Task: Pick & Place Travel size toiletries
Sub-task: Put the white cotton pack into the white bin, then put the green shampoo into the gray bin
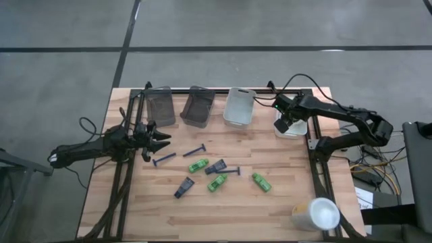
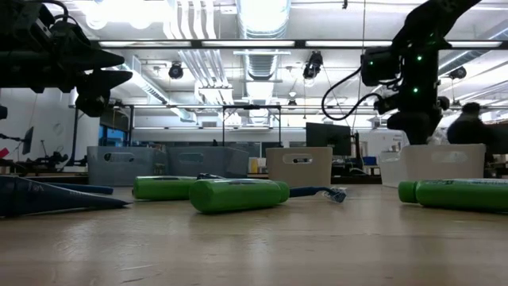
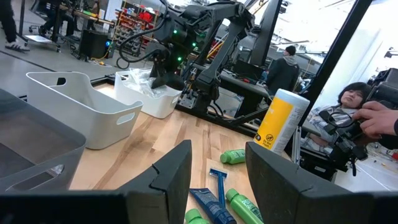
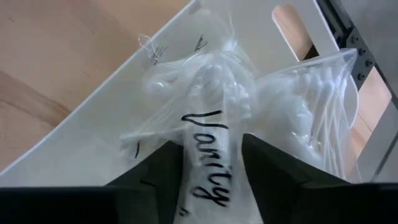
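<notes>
My right gripper [image 1: 285, 125] is over the white bin [image 1: 299, 132] at the table's far right, opening around a clear crinkly packet [image 4: 214, 93] marked "Vanity". A second packet of swabs [image 4: 311, 112] lies in that bin. My left gripper [image 1: 160, 142] waits open above the table's left side, touching nothing. On the middle of the table lie green packs [image 1: 198, 165] [image 1: 217, 182] [image 1: 261, 181], dark blue razors [image 1: 164, 159] [image 1: 196, 151] [image 1: 231, 171] and small dark blue pieces [image 1: 183, 187] [image 1: 216, 166]. My right gripper is letting go of the "Vanity" packet between its two fingers, at the written part [image 4: 208, 155] of the wrapper, which is bunched narrow there. The fingers come from above, pointing down into the bin, and lie along the packet. Its wider end [image 4: 217, 68] reaches down against the bin's inside.
Along the far edge stand two grey bins [image 1: 160, 106] [image 1: 197, 106] and a white bin [image 1: 239, 106]. A large white and yellow canister stands at the near right corner. Black frame posts [image 1: 312, 142] stand at both table sides. People [image 3: 354, 99] sit beyond the table.
</notes>
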